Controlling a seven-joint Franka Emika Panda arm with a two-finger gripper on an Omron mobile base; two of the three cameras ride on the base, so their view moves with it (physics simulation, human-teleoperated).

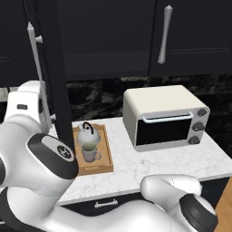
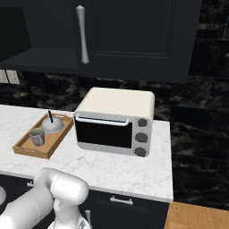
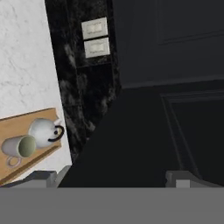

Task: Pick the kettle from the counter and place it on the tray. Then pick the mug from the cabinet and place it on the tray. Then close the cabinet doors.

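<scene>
The wooden tray (image 1: 107, 152) (image 2: 27, 147) (image 3: 24, 120) lies on the white marble counter (image 1: 158, 161) (image 2: 112, 167). On it stand the silver kettle (image 1: 86, 135) (image 2: 53, 125) (image 3: 42, 132) and, right beside it, the pale mug (image 1: 90, 154) (image 2: 37, 137) (image 3: 18, 146). The left cabinet door (image 1: 56, 68) (image 3: 131, 144) is swung out, edge-on in the left base view, with its bar handle (image 1: 35, 63). The right cabinet door (image 1: 195, 36) (image 2: 134, 36) is closed. My gripper (image 3: 113, 179) is open, and its fingertips (image 3: 43, 178) flank the black face of the left door close ahead.
A cream toaster oven (image 1: 165, 118) (image 2: 114, 120) sits on the counter to the right of the tray. Two wall outlets (image 3: 95, 37) sit on the dark backsplash. Dark drawers (image 1: 106, 204) run below the counter. The cabinet's inner shelf (image 2: 40, 58) is exposed.
</scene>
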